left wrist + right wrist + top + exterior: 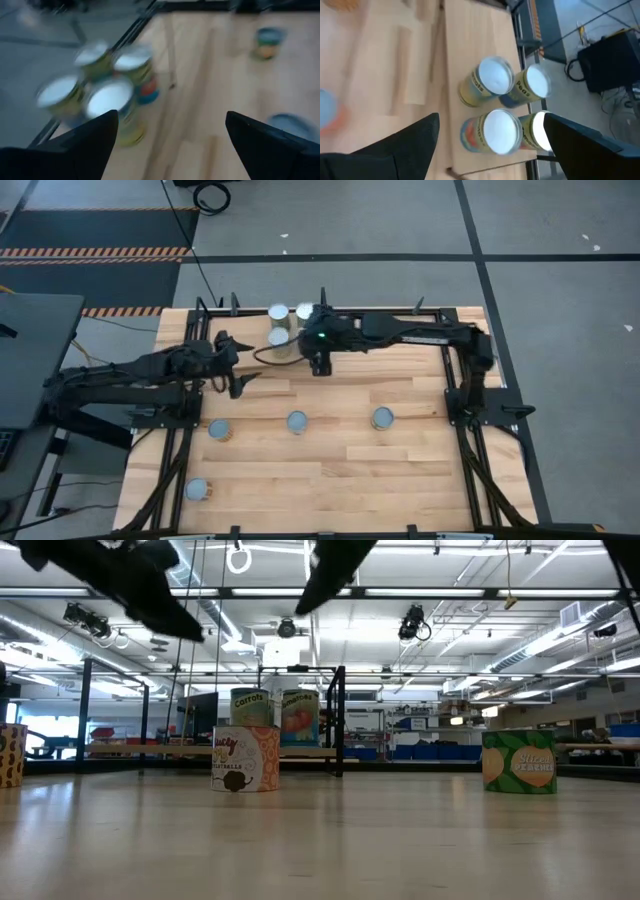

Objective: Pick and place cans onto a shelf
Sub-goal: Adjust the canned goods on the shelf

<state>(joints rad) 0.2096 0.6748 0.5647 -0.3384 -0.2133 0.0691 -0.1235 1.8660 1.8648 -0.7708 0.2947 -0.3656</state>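
Four cans [492, 77] with silver tops stand in a cluster on the light-wood shelf [470, 35] at the table's far edge. In the high view three of them [280, 337] show and my right arm hides the fourth. My right gripper [317, 360] is open and empty, raised just to the right of the cluster. My left gripper [237, 362] is open and empty, raised to the left of the shelf cans. Several more cans stand upright on the tabletop: three in a row [297, 421] and one near the front left [197, 490].
The shelf's black upright divider [340, 720] stands beside the shelf cans. Black metal frames run along the table's left and right sides [470, 430]. A dark cable [262, 358] loops near the shelf. Bare wood lies between the tabletop cans and the near edge.
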